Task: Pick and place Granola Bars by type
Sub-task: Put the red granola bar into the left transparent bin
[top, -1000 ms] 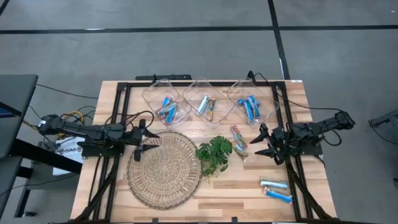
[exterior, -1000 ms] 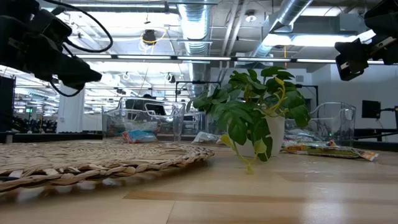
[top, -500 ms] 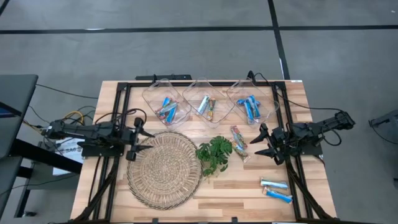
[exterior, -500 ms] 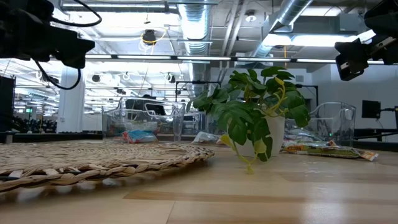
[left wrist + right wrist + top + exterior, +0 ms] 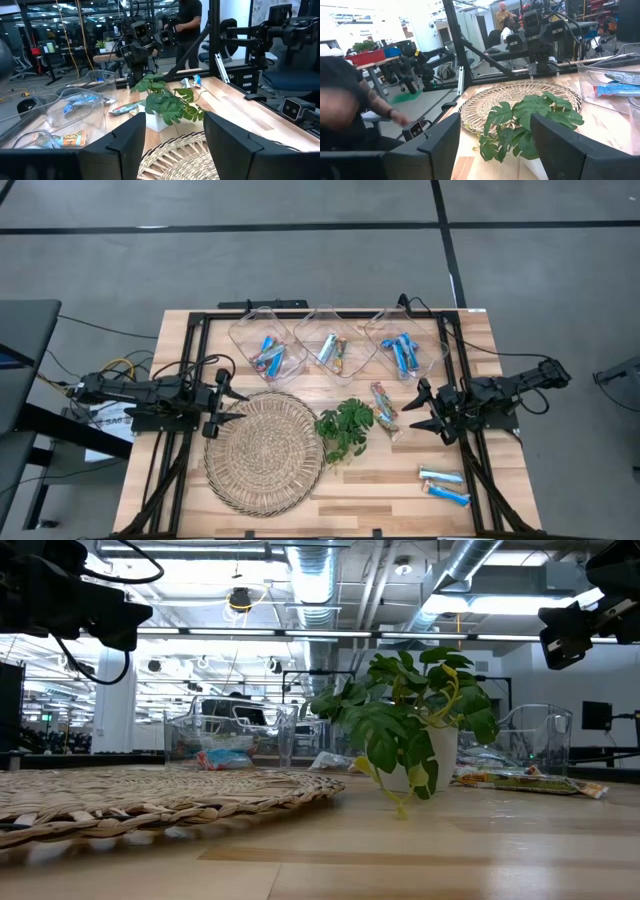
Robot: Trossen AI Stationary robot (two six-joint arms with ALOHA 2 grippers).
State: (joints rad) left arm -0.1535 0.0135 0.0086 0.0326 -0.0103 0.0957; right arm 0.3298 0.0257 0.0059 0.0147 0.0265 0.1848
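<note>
Most Granola Bars (image 5: pixel 400 353) lay in three clear bins (image 5: pixel 334 340) along the worktop's (image 5: pixel 400 490) far edge, long axes roughly front-to-back or slightly slanted. A multicoloured pair (image 5: pixel 384 404) lay beside the leafy sprig (image 5: pixel 343 429), running front-to-back with a slight slant; two blue bars (image 5: pixel 444 484) near the front right corner ran nearly crosswise. The left claw (image 5: pixel 222 404) hovered at the woven mat's (image 5: pixel 262 452) edge, spread and empty. The right claw (image 5: pixel 421 409) hovered just beside the multicoloured pair, spread and empty.

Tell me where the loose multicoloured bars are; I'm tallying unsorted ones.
In the high view, the multicoloured bars lie on the table right of centre, between the leafy plant and the right tool.
</note>
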